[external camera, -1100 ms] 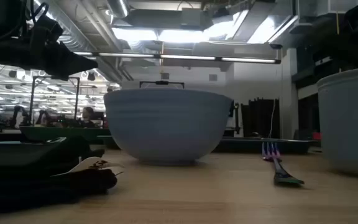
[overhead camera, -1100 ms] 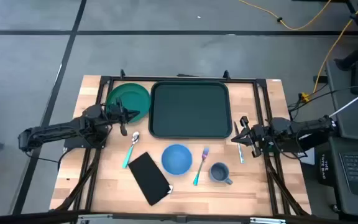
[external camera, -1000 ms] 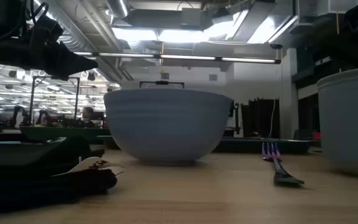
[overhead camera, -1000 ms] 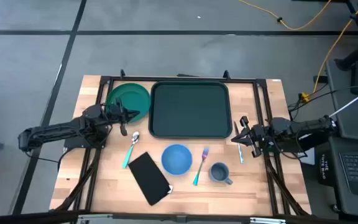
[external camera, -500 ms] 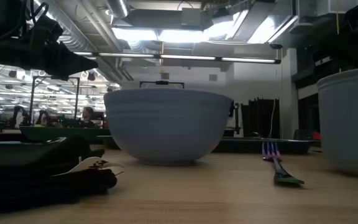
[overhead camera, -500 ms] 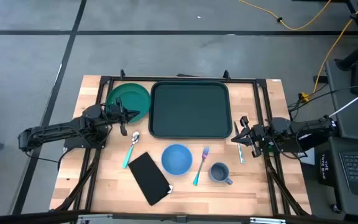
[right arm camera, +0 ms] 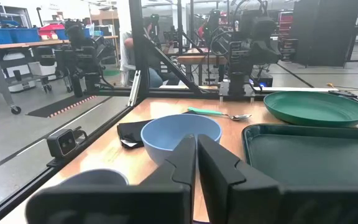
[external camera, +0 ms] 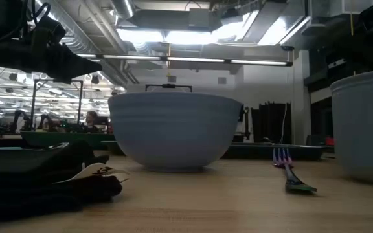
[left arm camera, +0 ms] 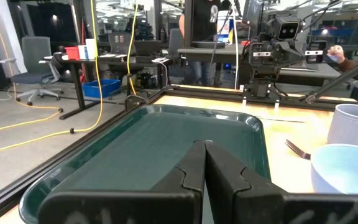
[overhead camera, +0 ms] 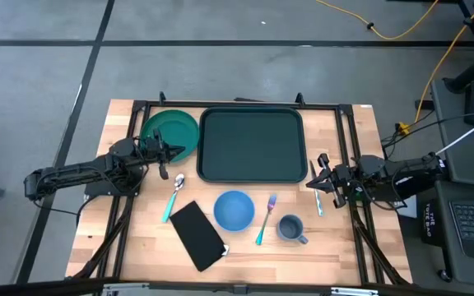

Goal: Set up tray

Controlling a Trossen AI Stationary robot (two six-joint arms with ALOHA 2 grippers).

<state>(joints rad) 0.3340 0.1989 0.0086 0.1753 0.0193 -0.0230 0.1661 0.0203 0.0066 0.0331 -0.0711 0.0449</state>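
Note:
The dark green tray lies flat in the middle of the table's far half, with nothing on it; it also shows in the left wrist view and the right wrist view. My left gripper hovers shut at the tray's left edge, over the near rim of the round green plate. My right gripper hovers shut just off the tray's right near corner, above a knife. In the wrist views the left fingers and the right fingers are pressed together and hold nothing.
Along the near half lie a teal-handled spoon, a black napkin, a blue bowl, a fork and a grey mug. A black frame runs round the table. Bare wood shows at both near corners.

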